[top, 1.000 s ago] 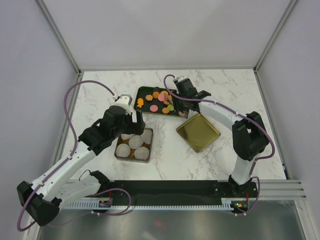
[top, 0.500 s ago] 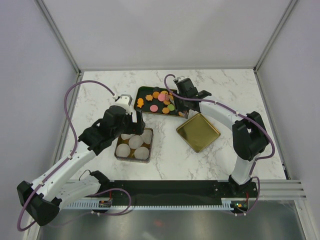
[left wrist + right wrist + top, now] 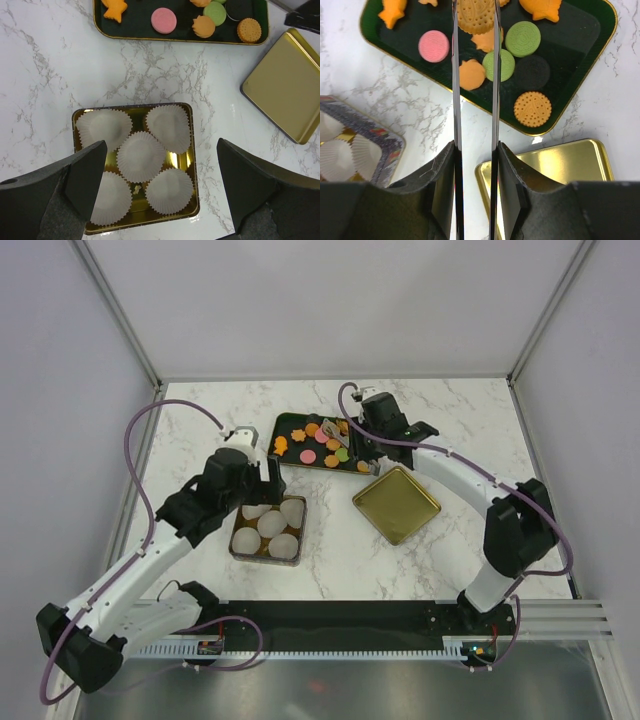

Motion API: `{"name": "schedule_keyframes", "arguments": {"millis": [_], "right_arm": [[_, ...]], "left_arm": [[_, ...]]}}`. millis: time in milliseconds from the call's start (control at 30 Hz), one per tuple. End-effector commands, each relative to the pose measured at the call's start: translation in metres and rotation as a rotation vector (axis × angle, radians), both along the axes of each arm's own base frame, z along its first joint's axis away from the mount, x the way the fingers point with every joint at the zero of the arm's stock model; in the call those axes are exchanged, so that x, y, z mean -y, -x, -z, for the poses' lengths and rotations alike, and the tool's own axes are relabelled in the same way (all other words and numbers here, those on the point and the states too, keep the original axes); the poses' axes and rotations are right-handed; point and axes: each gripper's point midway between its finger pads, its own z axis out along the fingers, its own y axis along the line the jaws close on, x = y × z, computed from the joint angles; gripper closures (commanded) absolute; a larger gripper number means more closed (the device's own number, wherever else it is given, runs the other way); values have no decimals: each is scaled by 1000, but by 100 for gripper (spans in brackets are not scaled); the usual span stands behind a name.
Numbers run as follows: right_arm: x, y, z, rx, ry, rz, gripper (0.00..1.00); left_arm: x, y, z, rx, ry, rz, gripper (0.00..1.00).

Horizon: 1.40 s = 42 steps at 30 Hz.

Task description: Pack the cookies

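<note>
- Right gripper (image 3: 356,452): reaches over the dark green rectangular tray with a gold rim (image 3: 580,30), at the far middle of the white marble table (image 3: 50,75).
- Its fingers are clenched on silver tongs, with a round orange biscuit with a stamped face (image 3: 476,16) between the two thin flat blades. The biscuit fills the gap and touches both blades. Cannot tell whether it is clear of the tray floor.
- The cookies (image 3: 522,38): every other one in sight lies flat on the green tray.
- Right wrist view, tray contents: one pink round (image 3: 434,46), two green rounds side by side, one dark round just right of the nearer green, one orange round with a dotted edge (image 3: 532,108) at the near rim, and orange fish and star shapes at the far side and middle.
- Left gripper (image 3: 161,150): released, jaws spread wide, nothing between them. It hangs above the square gold tin (image 3: 191,150).
- The tin stands on the marble, nearer the arm bases than the tray and apart from it.
- The tin holds five white pleated paper cups (image 3: 142,156): one in the middle, four toward the corners, edges touching.
- Flat square gold lid (image 3: 285,85): lies on the table right of the tin, turned corner-on, close to the tray's near right corner. Top view shows it clear of the right forearm.
</note>
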Motion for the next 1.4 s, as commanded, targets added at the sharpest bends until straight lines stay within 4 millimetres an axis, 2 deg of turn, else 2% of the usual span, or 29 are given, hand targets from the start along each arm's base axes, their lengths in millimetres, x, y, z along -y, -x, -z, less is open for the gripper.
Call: {"name": "schedule_keyframes", "arguments": {"millis": [0, 200, 267, 400, 433, 500, 600, 700, 900, 1033, 1133, 1367], "right_arm": [[-14, 14, -38, 61, -95, -49, 73], [-30, 42, -45, 56, -127, -114, 73], [-40, 54, -49, 60, -140, -149, 73], [-63, 80, -46, 48, -141, -220, 74], [-73, 91, -46, 44, -141, -255, 74], [-88, 108, -46, 40, -143, -302, 74], [-102, 122, -45, 38, -138, -344, 74], [-122, 143, -41, 26, -133, -409, 75], [-152, 172, -33, 12, -118, -499, 75], [-161, 180, -22, -3, -96, -518, 75], [-166, 177, -14, -3, -84, -512, 76], [-172, 169, -12, 21, -76, -484, 75]], "left_arm": [[-6, -4, 2, -39, 30, -56, 1], [-17, 0, 32, -180, 145, -138, 18], [-24, 3, 41, -200, 157, -176, 21], [-50, 4, 52, -200, 191, -322, 22], [-56, 5, 56, -203, 193, -344, 22], [-67, 3, 54, -185, 200, -384, 21], [-78, -2, 45, -153, 192, -408, 21], [-87, -9, 31, -116, 187, -424, 21], [-95, -19, 8, -55, 173, -425, 21], [-95, -20, 3, -44, 162, -412, 20], [-94, -20, 2, -38, 167, -398, 20], [-92, -18, 4, -38, 169, -382, 20]]}}
